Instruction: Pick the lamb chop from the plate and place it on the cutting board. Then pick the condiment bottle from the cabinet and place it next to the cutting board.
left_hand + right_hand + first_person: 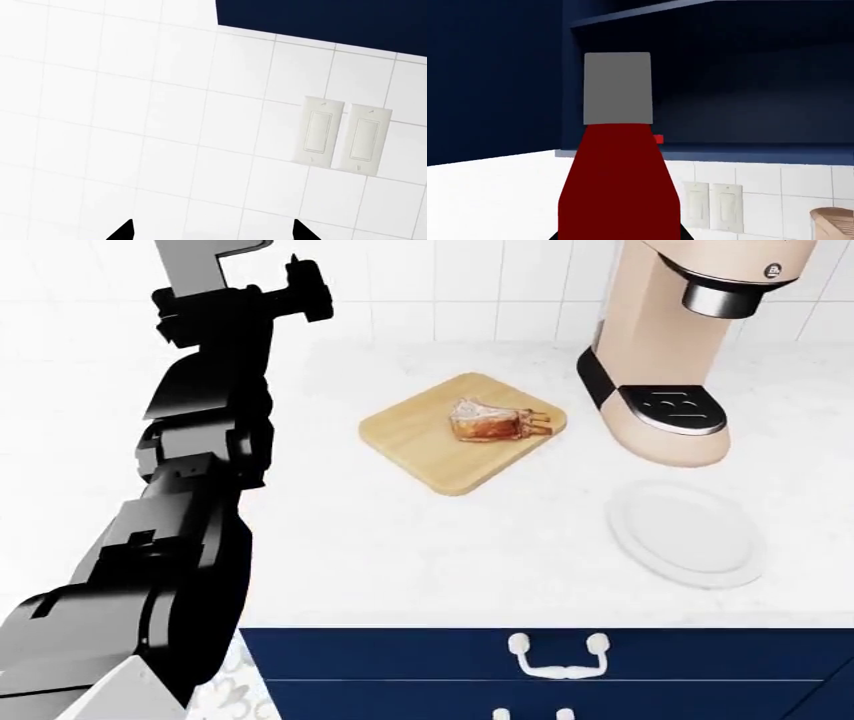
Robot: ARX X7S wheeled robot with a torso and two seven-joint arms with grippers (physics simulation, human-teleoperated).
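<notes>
Red plastic fills the right wrist view: the condiment bottle (617, 185), upright, grey-white cap on top, very close to the camera. Behind it, a dark blue cabinet (747, 75) with an open shelf, and white tiled wall below with two light switches (712, 206). The bottle sits right where the right arm's fingers would be, but only a sliver of black shows at its base; they grip it. Right gripper not visible in the head view.

Lamb chop (491, 422) lies on the cutting board (447, 455), toward the board's far right corner, rib bones pointing right toward the coffee machine (674, 350). Board rests on the white surface (400, 550), angled. Plate (685, 533) sits bare to the right of the board, nearer the front edge, just in front of the coffee machine.

Left arm (187, 490) raised at the left of the head view. Left wrist view: two black fingers (123, 231), tips spread well apart, nothing between them, facing white tile and a pair of switches (345, 135). Blue drawers (561, 670) with white handles under the surface.
</notes>
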